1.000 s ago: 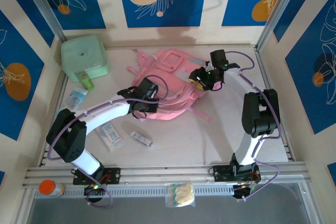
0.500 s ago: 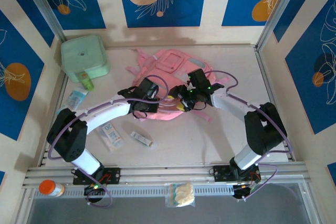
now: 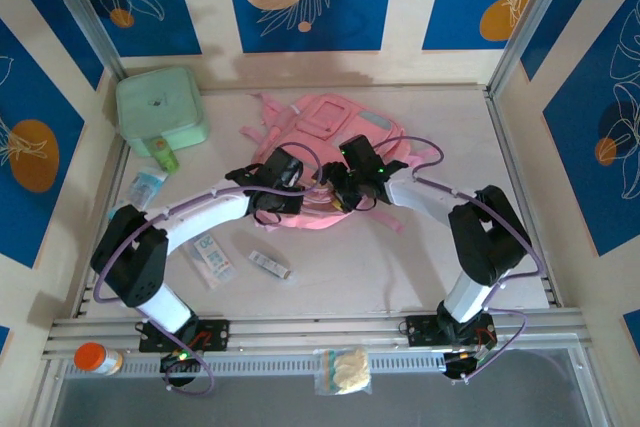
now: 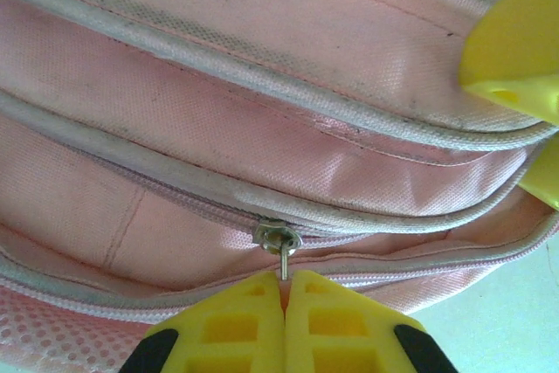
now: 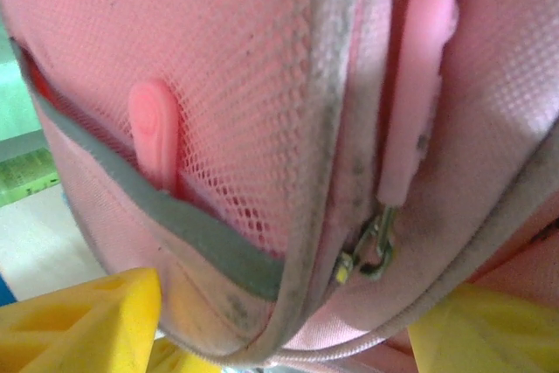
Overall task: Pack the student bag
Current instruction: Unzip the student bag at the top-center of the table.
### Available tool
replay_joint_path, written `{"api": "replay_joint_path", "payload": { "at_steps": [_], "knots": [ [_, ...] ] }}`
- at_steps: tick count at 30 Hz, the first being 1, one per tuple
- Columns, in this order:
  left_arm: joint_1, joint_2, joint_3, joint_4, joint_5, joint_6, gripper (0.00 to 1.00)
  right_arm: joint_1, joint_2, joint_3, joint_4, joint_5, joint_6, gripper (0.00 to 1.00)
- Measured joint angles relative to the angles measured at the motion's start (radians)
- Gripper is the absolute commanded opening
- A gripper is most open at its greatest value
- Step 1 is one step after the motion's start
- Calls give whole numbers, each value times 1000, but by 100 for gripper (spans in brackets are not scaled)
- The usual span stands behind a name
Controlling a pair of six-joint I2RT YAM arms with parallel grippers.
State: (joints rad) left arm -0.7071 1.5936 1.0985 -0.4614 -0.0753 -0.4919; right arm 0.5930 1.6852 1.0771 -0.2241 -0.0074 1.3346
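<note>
Packing looks barely begun. The student bag [image 3: 320, 142] lies flat mid-bench towards the far wall, and no compartment shown gapes open. The loose goods sit outside it on the bench [image 3: 420, 267]: a mint-green case [image 3: 160, 107] at the far left corner, a small green tube [image 3: 165, 155] and a clear packet [image 3: 146, 187] below it, a white-and-green packet [image 3: 210, 255] and a small wrapped bar [image 3: 268, 264] nearer the arms. An orange-capped jar [image 3: 95, 358] and a clear pouch [image 3: 345, 369] rest by the near rail. The work in hand seems to be getting a zip open, so opening, loading and closing all remain. The left gripper [image 4: 285, 290] is pinched tight on the thin metal zip pull [image 4: 282, 261], which hangs from its slider [image 4: 277, 237] on a lower seam of the bag. From above, that left gripper [image 3: 300, 189] sits on the bag's near edge. The right gripper [image 5: 279, 338] stands wide, its yellow fingers [image 5: 79, 321] either side of a bag corner beside a mesh pocket. A long pink rubber pull [image 5: 417, 76] hangs just above them on its metal slider, not gripped. From above, the right gripper [image 3: 338, 192] is close beside the left one.
</note>
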Motion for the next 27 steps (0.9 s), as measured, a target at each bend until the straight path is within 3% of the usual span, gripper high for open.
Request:
{"api": "replay_joint_path", "payload": {
  "at_steps": [2,8,11,17,21,25,27],
  "knots": [
    [0,0,0,0,0,0,0,2,2,0,-4,16,-3,53],
    [0,0,-4,-2,-31,1,0,-30,-6,-2,-18,11,-80,10],
    [-6,-2,-30,39,-42,0,0,-87,-29,-6,-25,-57,-166,0],
    [-14,-45,-93,154,-45,-8,0,-259,16,67,-131,-278,-376,0],
    [-13,-41,-90,169,-44,-8,0,-312,55,122,-161,-335,-447,0],
    [-13,-29,-83,156,-40,-20,0,-314,54,134,-175,-340,-461,35],
    [-13,-28,-75,148,-37,-25,0,-312,46,129,-180,-330,-440,47]
  ]
}}
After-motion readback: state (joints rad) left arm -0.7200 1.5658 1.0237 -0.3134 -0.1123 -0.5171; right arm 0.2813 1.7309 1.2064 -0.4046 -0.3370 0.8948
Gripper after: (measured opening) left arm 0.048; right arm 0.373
